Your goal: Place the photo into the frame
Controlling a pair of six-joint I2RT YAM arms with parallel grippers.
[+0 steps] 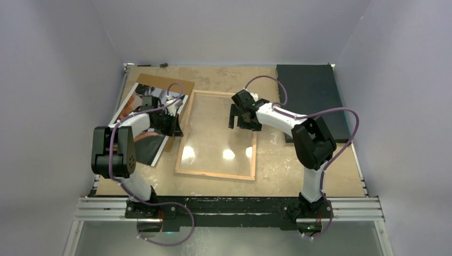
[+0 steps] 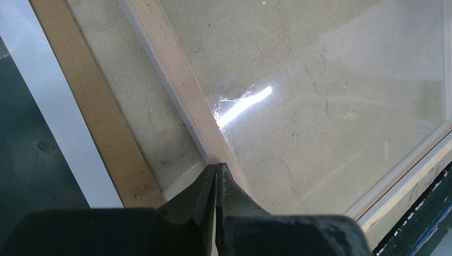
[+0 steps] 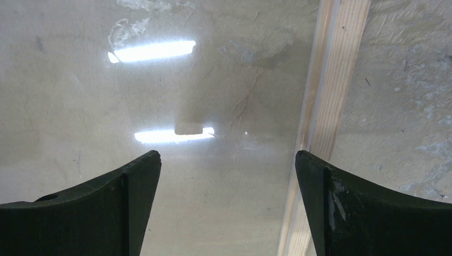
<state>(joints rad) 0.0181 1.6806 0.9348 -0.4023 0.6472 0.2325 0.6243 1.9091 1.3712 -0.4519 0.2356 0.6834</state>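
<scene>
My left arm reaches forward with its elbow raised, and my left hand [image 1: 174,124] is clenched on nothing, its 2 dark fingers pressed together. In the left wrist view their tips [image 2: 216,169] sit right at the left rail of the frame [image 1: 213,174]. I cannot tell whether they touch it.

My right arm bends in from the frame's right side. My right hand [image 1: 234,118] hangs released over the frame's far right part, its 2 fingers spread wide with the right rail [image 3: 325,96] showing between them.

The frame lies flat on the rough tan table [image 1: 277,160]. It is a thin rectangle of pale grained wood around a clear pane that mirrors bright lights.

The photo [image 1: 146,146] is a glossy print of dark, orange-brown and white patches. It lies just left of the frame, partly under my left arm, on a plain brown backing board [image 1: 160,82]. A black mat [image 1: 309,90] lies to the frame's far right.
</scene>
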